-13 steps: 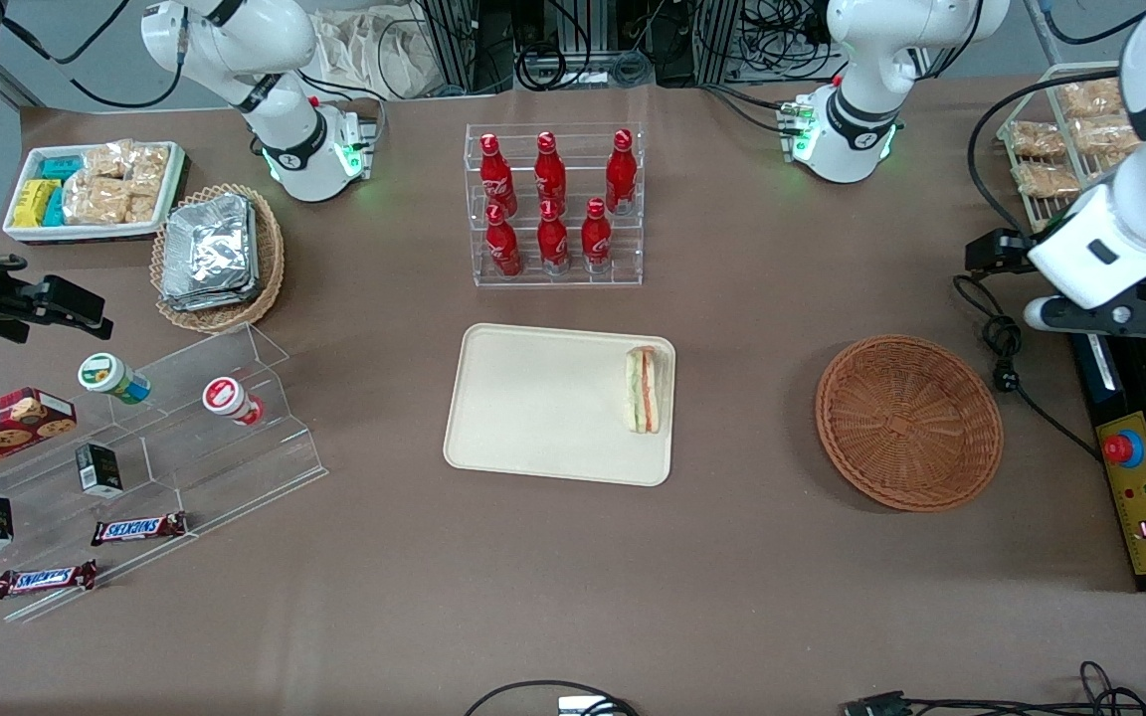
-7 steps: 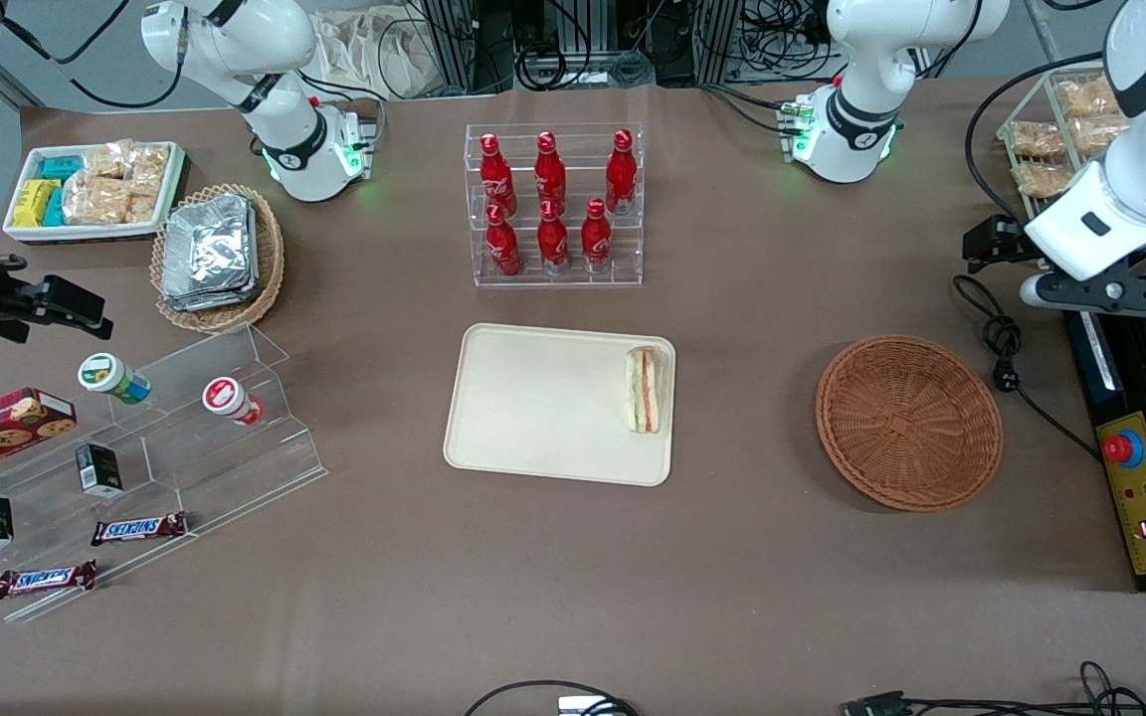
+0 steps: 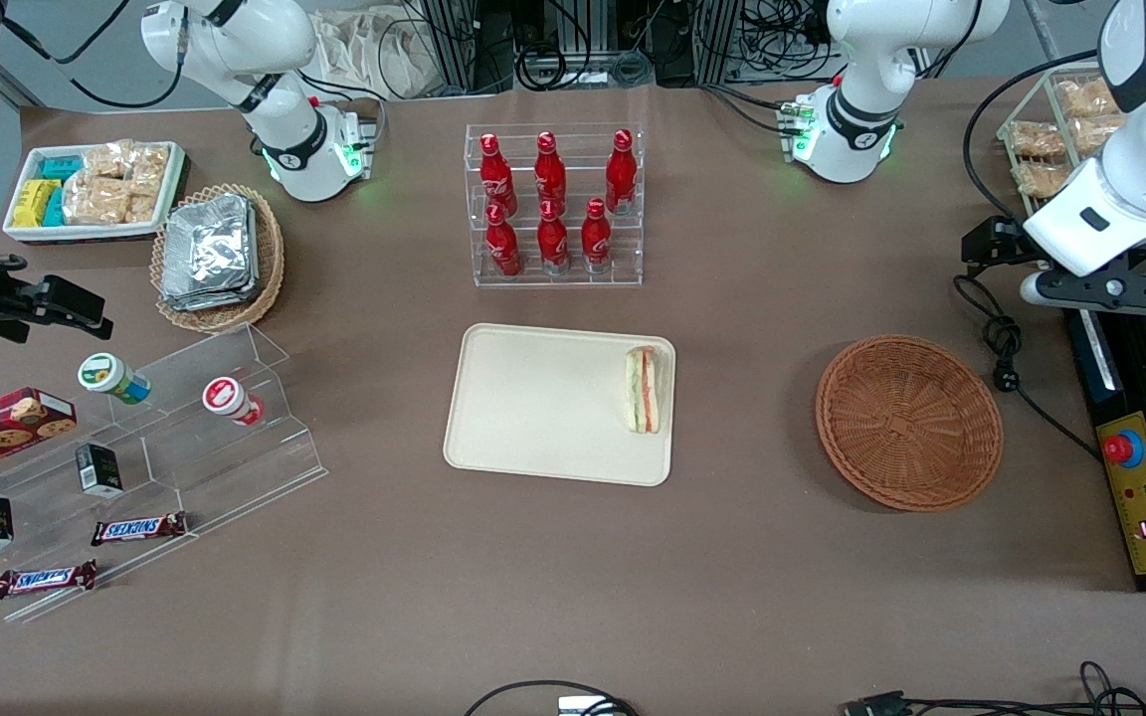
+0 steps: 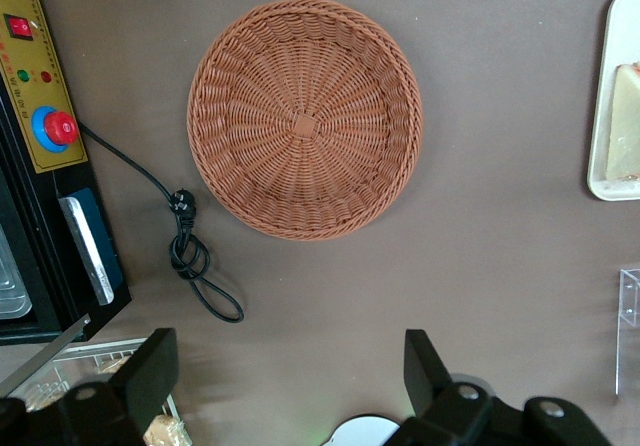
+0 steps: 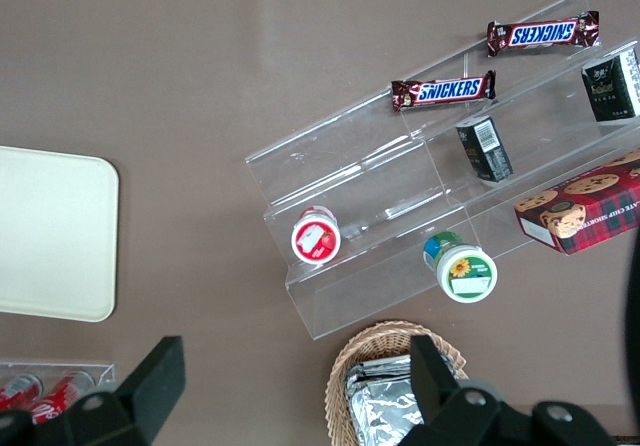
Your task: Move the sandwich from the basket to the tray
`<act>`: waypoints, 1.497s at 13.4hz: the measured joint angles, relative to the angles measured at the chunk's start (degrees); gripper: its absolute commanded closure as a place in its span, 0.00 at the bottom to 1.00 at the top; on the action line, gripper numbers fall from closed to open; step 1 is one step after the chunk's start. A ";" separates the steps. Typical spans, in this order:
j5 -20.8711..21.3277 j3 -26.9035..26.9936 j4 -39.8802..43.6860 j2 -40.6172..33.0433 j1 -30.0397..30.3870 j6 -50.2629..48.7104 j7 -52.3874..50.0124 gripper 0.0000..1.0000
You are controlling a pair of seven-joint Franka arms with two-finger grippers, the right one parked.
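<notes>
High above the desk's working-arm end, my tool (image 4: 285,381) is hanging released and empty. The sandwich (image 3: 644,389) is already lying on the tray (image 3: 533,398), its long axis pointing toward the front camera, well apart from the empty basket (image 3: 909,422).

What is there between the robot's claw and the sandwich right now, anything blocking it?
Nothing visible blocks it. The sandwich already lies on the tray, and the basket is empty. The gripper hangs open above the table toward the working arm's end, with only the basket and bare tabletop between it and the tray.
</notes>
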 measured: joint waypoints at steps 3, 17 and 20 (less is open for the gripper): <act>0.00 0.01 -0.01 0.00 0.00 0.56 0.00 0.00; 0.00 0.45 1.85 0.96 0.02 0.47 0.00 0.00; 0.00 0.69 1.90 0.99 0.04 0.43 0.00 0.00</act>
